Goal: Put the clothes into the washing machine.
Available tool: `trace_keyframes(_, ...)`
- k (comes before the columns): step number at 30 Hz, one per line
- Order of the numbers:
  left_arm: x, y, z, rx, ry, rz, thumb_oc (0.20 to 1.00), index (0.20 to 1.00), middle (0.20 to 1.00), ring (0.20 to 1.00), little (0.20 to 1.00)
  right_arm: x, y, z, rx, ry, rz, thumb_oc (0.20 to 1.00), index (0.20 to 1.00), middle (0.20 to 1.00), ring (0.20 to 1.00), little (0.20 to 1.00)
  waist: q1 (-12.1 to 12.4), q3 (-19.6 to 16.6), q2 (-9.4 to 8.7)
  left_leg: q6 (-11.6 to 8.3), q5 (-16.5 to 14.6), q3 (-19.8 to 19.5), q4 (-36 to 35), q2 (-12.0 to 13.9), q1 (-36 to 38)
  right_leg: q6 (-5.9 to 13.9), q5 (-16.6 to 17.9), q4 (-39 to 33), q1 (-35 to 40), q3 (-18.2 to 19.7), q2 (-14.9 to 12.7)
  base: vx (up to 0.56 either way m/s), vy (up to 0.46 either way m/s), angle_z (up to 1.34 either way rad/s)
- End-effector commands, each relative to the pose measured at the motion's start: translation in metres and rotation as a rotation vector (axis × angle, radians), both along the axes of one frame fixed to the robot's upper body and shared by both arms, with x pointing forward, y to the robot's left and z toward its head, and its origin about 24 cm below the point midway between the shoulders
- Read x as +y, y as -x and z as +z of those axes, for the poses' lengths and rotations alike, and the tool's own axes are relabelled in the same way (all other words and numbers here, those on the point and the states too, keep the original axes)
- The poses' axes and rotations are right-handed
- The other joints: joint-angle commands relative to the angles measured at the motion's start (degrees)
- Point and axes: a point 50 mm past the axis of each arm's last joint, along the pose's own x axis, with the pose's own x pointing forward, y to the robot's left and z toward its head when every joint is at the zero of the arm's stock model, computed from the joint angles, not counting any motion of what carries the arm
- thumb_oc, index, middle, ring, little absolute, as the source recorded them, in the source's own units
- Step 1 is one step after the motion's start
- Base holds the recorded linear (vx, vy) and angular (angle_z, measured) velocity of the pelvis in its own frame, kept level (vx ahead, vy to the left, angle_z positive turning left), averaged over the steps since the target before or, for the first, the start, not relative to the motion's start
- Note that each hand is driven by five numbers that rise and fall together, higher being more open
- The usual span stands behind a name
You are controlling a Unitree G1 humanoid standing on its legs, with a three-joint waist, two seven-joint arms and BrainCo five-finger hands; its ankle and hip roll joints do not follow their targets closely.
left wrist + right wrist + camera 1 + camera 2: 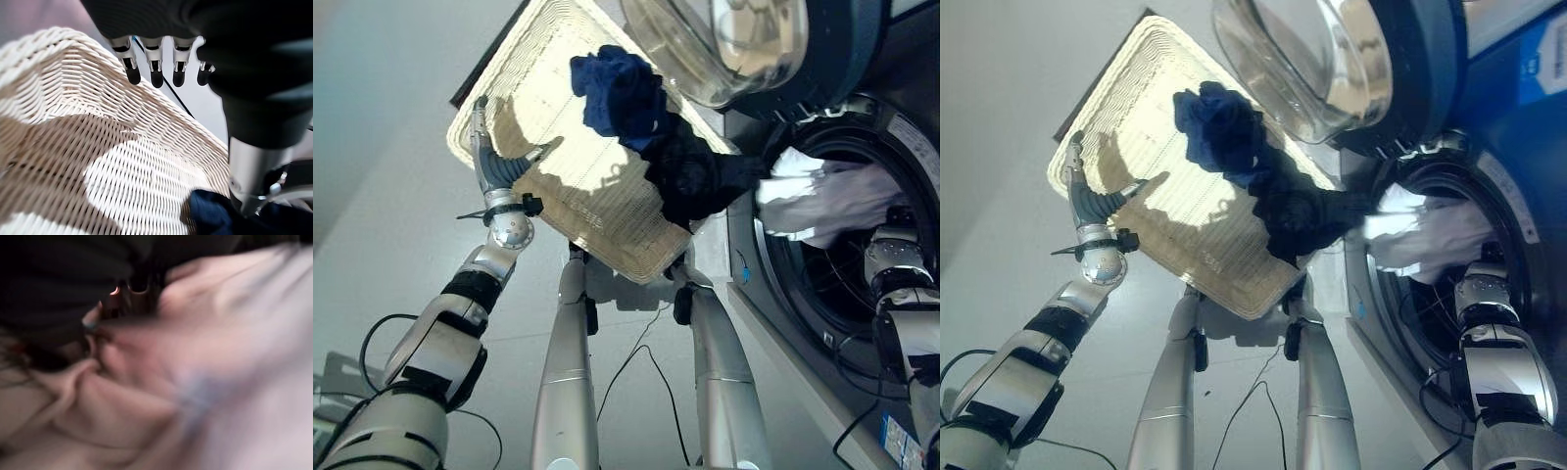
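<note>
White garment [822,201] buries the right hand [122,298] fingers, grip unreadable; left hand [489,162] fingers straight.

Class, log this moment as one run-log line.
white cloth: in washer drum | right hand: buried in it | left hand: above basket | blue clothes: in basket

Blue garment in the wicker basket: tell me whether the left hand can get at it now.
Probably yes: the blue garment lies uncovered in the wicker basket, and the left hand already hovers open above it, nothing between them.
</note>
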Motion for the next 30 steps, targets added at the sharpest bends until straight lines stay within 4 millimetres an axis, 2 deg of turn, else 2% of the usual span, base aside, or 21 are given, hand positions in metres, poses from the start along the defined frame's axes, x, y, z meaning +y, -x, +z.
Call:
trace_keyframes(1, 0.009, -0.002, 0.014, -0.056, 0.019, 0.052, 1.000, 1.000, 1.000, 1.000, 1.000, -0.076, 0.078, 0.073, 0.009, 0.188, -0.445, 0.200, 0.200, 0.200, 0.200, 0.200, -2.7, -1.0, -2.43, 0.54, -8.2, 0.0, 7.0, -4.2, 0.1, 7.80, 14.5, -15.6, 4.8, -1.8, 1.4, 0.01, -0.016, -0.05)
trace_keyframes(3, 0.016, -0.003, 0.020, -0.048, 0.006, 0.052, 1.000, 1.000, 1.000, 1.000, 1.000, -0.091, 0.098, 0.072, 0.043, 0.182, -0.514, 0.200, 0.200, 0.200, 0.200, 0.200, -3.2, -1.0, -3.02, 0.62, -8.3, 0.0, 7.1, -4.2, 0.5, 7.68, 14.3, -15.7, 5.2, -1.6, 1.6, 0.01, -0.008, -0.02)
trace_keyframes(7, 0.018, -0.006, 0.028, -0.050, -0.012, 0.042, 1.000, 1.000, 1.000, 1.000, 1.000, -0.099, 0.106, 0.067, 0.083, 0.173, -0.511, 0.200, 0.200, 0.200, 0.200, 0.200, -3.2, -1.0, -3.32, 0.81, -7.8, -0.2, 7.4, -4.6, 0.0, 7.53, 14.8, -15.9, 5.0, -1.6, 1.4, 0.01, -0.001, 0.02)
trace_keyframes(8, 0.017, -0.007, 0.028, -0.043, -0.014, 0.033, 1.000, 1.000, 1.000, 1.000, 1.000, -0.101, 0.104, 0.059, 0.129, 0.170, -0.446, 0.784, 0.784, 0.784, 0.784, 0.784, -3.0, -1.0, -3.08, 0.73, -8.4, -0.2, 7.8, -4.4, 0.6, 7.67, 14.2, -15.5, 5.6, -1.7, 1.4, 0.00, 0.000, 0.00)
trace_keyframes(9, 0.016, -0.008, 0.030, -0.042, -0.023, 0.023, 1.000, 1.000, 1.000, 1.000, 1.000, -0.101, 0.101, 0.055, 0.160, 0.183, -0.403, 1.000, 1.000, 1.000, 1.000, 1.000, -2.8, -1.0, -2.94, 0.83, -8.4, -0.3, 7.9, -4.7, 0.6, 7.61, 14.3, -15.5, 5.6, -1.6, 1.2, 0.04, -0.001, 0.01)
trace_keyframes(10, 0.015, -0.009, 0.031, -0.042, -0.023, 0.021, 1.000, 1.000, 1.000, 1.000, 1.000, -0.101, 0.100, 0.055, 0.163, 0.184, -0.392, 1.000, 1.000, 1.000, 1.000, 1.000, -2.8, -1.0, -2.89, 0.85, -8.4, -0.4, 7.9, -4.7, 0.5, 7.61, 14.3, -15.6, 5.6, -1.7, 1.2, 0.00, 0.000, 0.00)
trace_keyframes(11, 0.011, -0.010, 0.034, -0.043, -0.047, 0.006, 1.000, 1.000, 1.000, 1.000, 1.000, -0.098, 0.093, 0.055, 0.277, 0.236, -0.338, 1.000, 1.000, 1.000, 1.000, 1.000, -2.5, -1.0, -2.54, 0.99, -8.3, -0.5, 7.9, -5.1, 0.2, 7.61, 14.4, -15.6, 5.4, -1.8, 1.0, 0.01, 0.003, 0.03)
trace_keyframes(14, 0.000, -0.012, 0.035, -0.042, -0.115, -0.020, 1.000, 1.000, 1.000, 1.000, 1.000, -0.089, 0.079, 0.049, 0.465, 0.326, -0.258, 1.000, 1.000, 1.000, 1.000, 1.000, -2.1, -1.0, -1.99, 1.11, -8.4, -0.6, 8.2, -5.4, 0.1, 7.70, 14.3, -15.3, 5.3, -1.9, 0.8, 0.01, 0.001, 0.01)
trace_keyframes(15, 0.000, -0.012, 0.035, -0.042, -0.115, -0.020, 1.000, 1.000, 1.000, 1.000, 1.000, -0.089, 0.079, 0.049, 0.465, 0.326, -0.258, 1.000, 1.000, 1.000, 1.000, 1.000, -2.1, -1.0, -1.99, 1.11, -8.4, -0.6, 8.2, -5.4, 0.1, 7.70, 14.3, -15.3, 5.3, -1.9, 0.8, 0.00, 0.000, 0.00)
trace_keyframes(17, -0.019, -0.015, 0.038, -0.047, -0.232, -0.054, 1.000, 1.000, 1.000, 1.000, 1.000, -0.076, 0.061, 0.052, 0.788, 0.539, -0.148, 1.000, 1.000, 1.000, 1.000, 1.000, -1.5, -1.0, -1.20, 1.43, -8.4, -0.7, 8.5, -6.0, -0.3, 7.61, 14.3, -15.1, 4.9, -2.1, 0.6, 0.01, 0.018, 0.05)
trace_keyframes(21, -0.032, -0.020, 0.049, -0.065, -0.276, -0.088, 1.000, 1.000, 1.000, 1.000, 1.000, -0.067, 0.048, 0.063, 1.033, 0.767, -0.110, 1.000, 1.000, 1.000, 1.000, 1.000, -1.2, -1.0, -0.37, 1.91, -8.4, -0.5, 8.8, -6.4, -0.8, 7.61, 14.3, -14.7, 4.2, -2.3, 0.4, 0.00, 0.020, 0.05)
trace_keyframes(23, -0.034, -0.021, 0.055, -0.073, -0.284, -0.093, 1.000, 1.000, 1.000, 1.000, 1.000, -0.061, 0.041, 0.066, 1.078, 0.824, -0.094, 1.000, 1.000, 1.000, 1.000, 1.000, -1.2, -1.0, -0.12, 1.98, -8.4, -0.4, 8.9, -6.4, -1.1, 7.61, 14.2, -14.5, 3.8, -2.3, 0.3, -0.01, 0.046, 0.02)
trace_keyframes(24, -0.036, -0.022, 0.062, -0.083, -0.291, -0.099, 1.000, 1.000, 1.000, 1.000, 1.000, -0.054, 0.033, 0.069, 1.134, 0.917, -0.090, 1.000, 1.000, 1.000, 1.000, 1.000, -1.2, -1.0, 0.19, 2.06, -8.5, -0.1, 8.8, -6.4, -1.3, 7.64, 14.1, -14.5, 3.6, -2.3, 0.3, -0.01, 0.052, 0.01)
trace_keyframes(27, -0.038, -0.023, 0.064, -0.088, -0.293, -0.103, 1.000, 1.000, 1.000, 1.000, 1.000, -0.050, 0.029, 0.070, 1.144, 0.950, -0.074, 1.000, 1.000, 1.000, 1.000, 1.000, -1.2, -1.0, 0.35, 2.08, -8.5, 0.1, 8.9, -6.3, -1.5, 7.70, 14.0, -14.3, 3.3, -2.2, 0.3, -0.01, 0.033, 0.01)
trace_keyframes(28, -0.040, -0.024, 0.068, -0.099, -0.286, -0.109, 1.000, 1.000, 1.000, 1.000, 1.000, -0.038, 0.017, 0.072, 1.138, 1.031, -0.058, 1.000, 1.000, 1.000, 1.000, 1.000, -1.4, -1.0, 0.74, 2.05, -8.5, 0.5, 8.5, -6.2, -1.5, 7.80, 13.9, -14.5, 3.0, -2.1, 0.2, -0.02, 0.058, 0.06)
trace_keyframes(30, -0.041, -0.024, 0.068, -0.102, -0.285, -0.109, 1.000, 1.000, 1.000, 1.000, 1.000, -0.032, 0.012, 0.066, 1.121, 1.057, -0.031, 1.000, 1.000, 1.000, 1.000, 1.000, -1.5, -1.0, 0.78, 2.01, -8.5, 0.8, 8.3, -6.1, -1.5, 7.88, 13.9, -14.4, 2.9, -1.9, 0.2, -0.02, 0.045, 0.04)
